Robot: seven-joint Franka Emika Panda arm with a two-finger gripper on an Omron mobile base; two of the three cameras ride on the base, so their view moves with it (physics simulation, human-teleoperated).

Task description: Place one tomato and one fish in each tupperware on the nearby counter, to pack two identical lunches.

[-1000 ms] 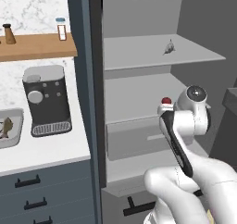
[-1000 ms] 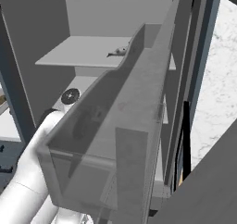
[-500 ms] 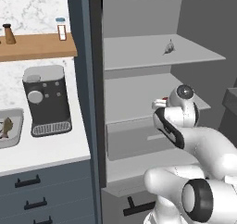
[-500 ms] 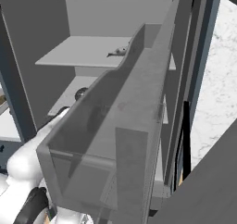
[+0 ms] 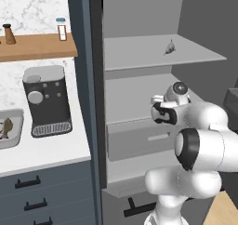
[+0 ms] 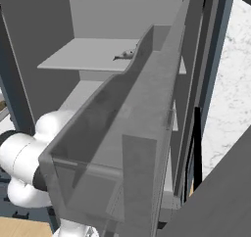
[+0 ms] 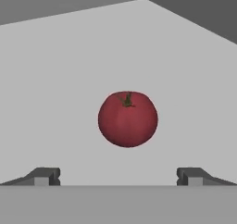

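Facing the gripper (image 7: 118, 177) head-on, a red tomato (image 7: 127, 119) sat on a pale grey fridge shelf (image 7: 60, 79), centred between the two dark fingertips (image 7: 42, 176) but ahead of them and not touching either. The fingers stood spread as wide as they go, with nothing held; each tip lay well outside the tomato's width. The tomato's green stem pointed up toward the top of the hand view, and the shelf around it was bare up to the dark back walls.

In the left base view the white arm (image 5: 200, 140) reached into the open fridge at its middle shelf, its hand (image 5: 167, 109) turned toward the interior. On the upper shelf (image 5: 158, 52) lay a small grey fish (image 5: 169, 47), well above and apart from the hand. Below the hand was a grey pull-out drawer (image 5: 139, 142).

To the left, on the white counter (image 5: 46, 149), stood a dark coffee machine (image 5: 46, 101), and just beside it a light-grey tupperware (image 5: 15, 135) with another fish (image 5: 5, 127) lying in it. A wooden shelf (image 5: 37, 46) above carried a small white jar (image 5: 62, 29) and a brown bottle (image 5: 8, 34).

In the right base view the fridge door's translucent bin (image 6: 122, 143) stood in front of much of the arm.
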